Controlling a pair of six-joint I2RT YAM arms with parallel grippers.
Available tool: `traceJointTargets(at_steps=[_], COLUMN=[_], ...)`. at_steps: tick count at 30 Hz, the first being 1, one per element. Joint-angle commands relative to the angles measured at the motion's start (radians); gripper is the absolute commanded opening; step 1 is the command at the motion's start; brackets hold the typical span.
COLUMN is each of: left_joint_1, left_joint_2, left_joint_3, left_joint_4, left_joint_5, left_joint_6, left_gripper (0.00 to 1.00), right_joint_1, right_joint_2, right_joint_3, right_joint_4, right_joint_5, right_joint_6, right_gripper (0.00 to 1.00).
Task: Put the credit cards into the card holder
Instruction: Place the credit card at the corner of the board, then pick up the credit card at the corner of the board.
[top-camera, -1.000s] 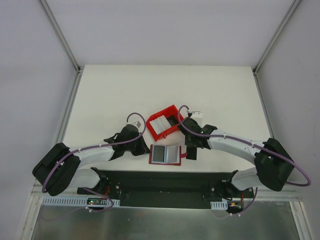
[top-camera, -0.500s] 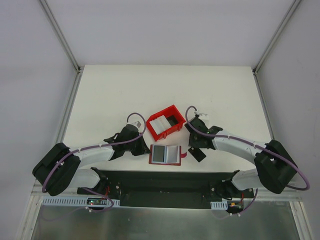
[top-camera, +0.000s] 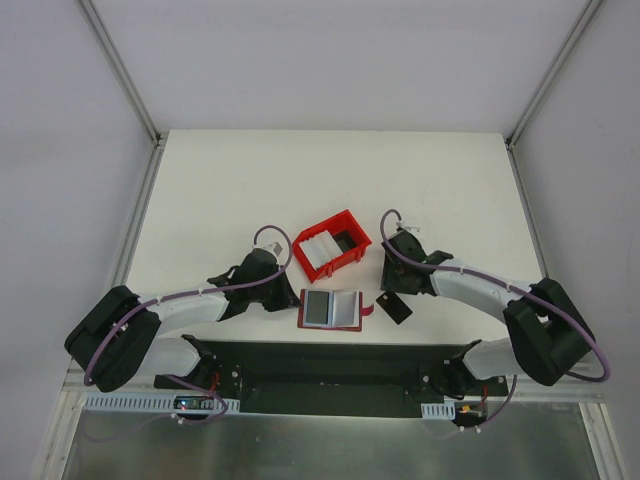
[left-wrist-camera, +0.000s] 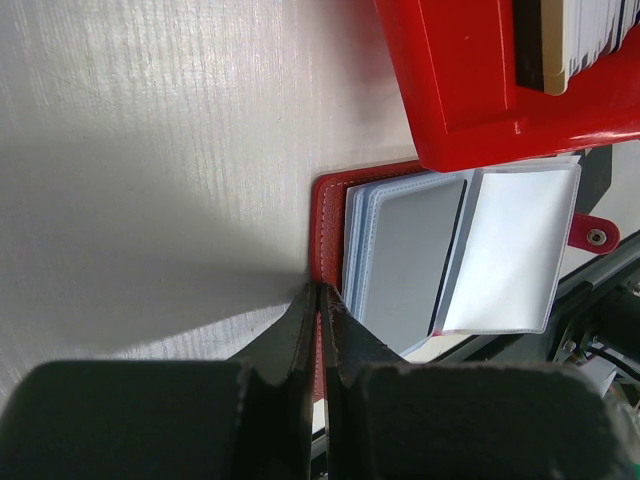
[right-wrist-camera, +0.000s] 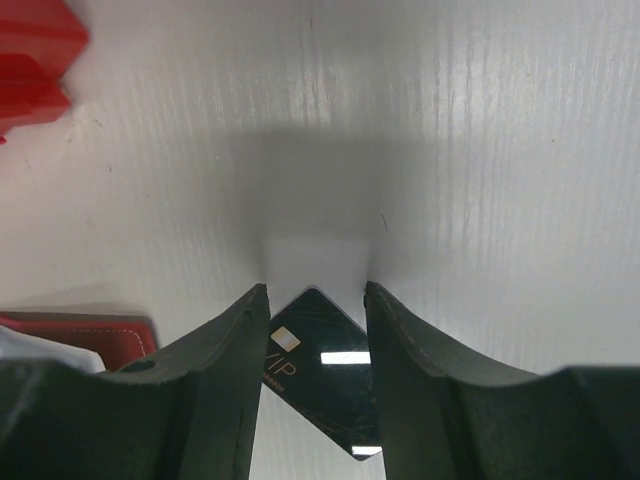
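The card holder (top-camera: 332, 310) lies open near the table's front edge, red with pale inner pockets (left-wrist-camera: 405, 255). My left gripper (top-camera: 290, 300) is shut on its red left cover edge (left-wrist-camera: 322, 290). A dark card (top-camera: 394, 307) lies flat on the table just right of the holder's tab. My right gripper (top-camera: 392, 283) is open just behind it, and the card's corner (right-wrist-camera: 325, 385) shows between the spread fingers (right-wrist-camera: 315, 290). Several whitish cards (top-camera: 318, 250) stand in the red bin behind the holder, also in the left wrist view (left-wrist-camera: 590, 40).
The open-topped red bin (top-camera: 318, 225) sits just behind the card holder, close to both grippers, and shows in the left wrist view (left-wrist-camera: 470, 90). The black base plate runs along the near edge.
My right arm has swung right, away from the bin. The dark card now lies on the table, apart from the fingers. The left arm has not moved.
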Motion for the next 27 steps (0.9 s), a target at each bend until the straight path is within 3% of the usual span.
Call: traceJointTargets(at_steps=[1, 10, 16, 19, 27], left_joint_1=[0.004, 0.004, 0.004, 0.004, 0.004], left_joint_2=[-0.022, -0.016, -0.013, -0.014, -0.019], left_joint_3=[0.009, 0.006, 0.006, 0.005, -0.003], left_joint_4=[0.0, 0.0, -0.001, 0.0, 0.002], left_joint_5=[0.004, 0.003, 0.001, 0.003, -0.002], left_joint_6=[0.025, 0.027, 0.033, 0.032, 0.032], left_gripper=[0.0, 0.0, 0.0, 0.0, 0.0], right_joint_1=[0.032, 0.201, 0.238, 0.244, 0.261], right_joint_2=[-0.031, -0.141, -0.204, -0.229, -0.307], right_joint_3=[-0.097, -0.175, -0.212, -0.226, -0.258], right_joint_4=[-0.06, -0.167, -0.17, -0.178, -0.206], right_joint_5=[-0.092, -0.046, -0.072, -0.095, -0.077], right_joint_6=[0.042, 0.217, 0.28, 0.291, 0.294], right_gripper=[0.45, 0.45, 0.43, 0.35, 0.38])
